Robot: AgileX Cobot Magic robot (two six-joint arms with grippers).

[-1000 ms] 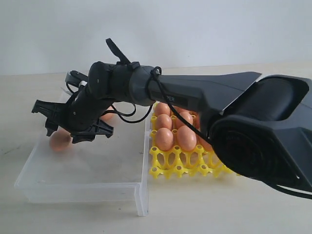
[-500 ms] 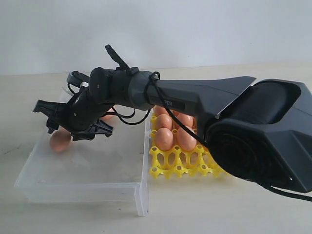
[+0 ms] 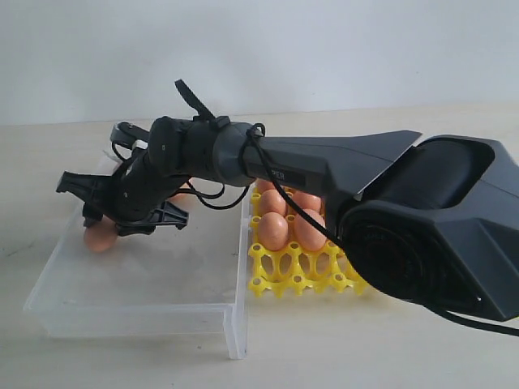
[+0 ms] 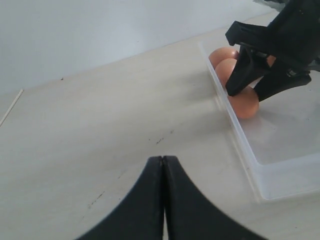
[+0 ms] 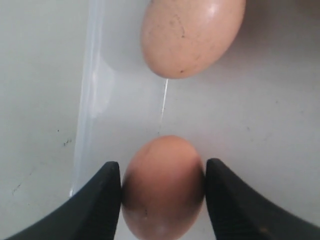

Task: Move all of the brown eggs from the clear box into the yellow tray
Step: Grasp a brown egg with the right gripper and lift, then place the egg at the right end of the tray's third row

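Observation:
The clear box [image 3: 138,304] lies on the left, with the yellow tray [image 3: 292,279] right beside it holding several brown eggs [image 3: 284,225]. My right gripper [image 3: 104,223] reaches across into the box's far-left corner. Its fingers press both sides of a brown egg [image 5: 162,190] resting on the box floor by the wall. A second egg [image 5: 192,35] lies just beyond it. The left wrist view shows the same gripped egg [image 4: 246,107] under the right gripper [image 4: 244,95]. My left gripper [image 4: 163,159] hovers shut over bare table outside the box.
The box's low wall [image 4: 240,135] runs close beside the gripped egg. Another egg [image 3: 180,195] shows partly behind the right arm [image 3: 324,166], which spans the tray and the box. A pale wall stands behind the table.
The right gripper has sunk slightly toward the box floor and its jaws have narrowed onto the egg. The left gripper has not visibly moved.

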